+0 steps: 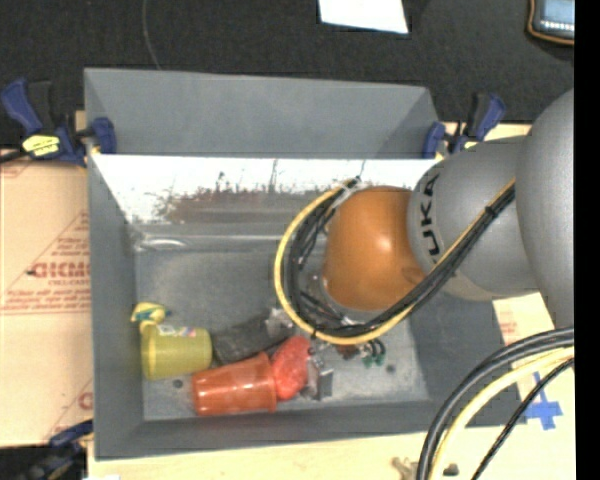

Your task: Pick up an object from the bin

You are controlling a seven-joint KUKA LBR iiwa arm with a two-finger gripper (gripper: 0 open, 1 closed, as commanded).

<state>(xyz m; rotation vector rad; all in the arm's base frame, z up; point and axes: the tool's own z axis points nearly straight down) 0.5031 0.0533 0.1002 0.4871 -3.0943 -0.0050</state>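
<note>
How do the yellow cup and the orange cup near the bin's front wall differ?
The yellow cup is opaque and stubby; the orange cup is see-through and longer. The yellow cup lies further left; the orange cup lies nearer the front wall of the bin. Both lie on their sides.

The arm's round orange cover [365, 248] is further right than a red lumpy object [292, 366]. Just right of it, green specks [373, 356] are too small to identify.
</note>
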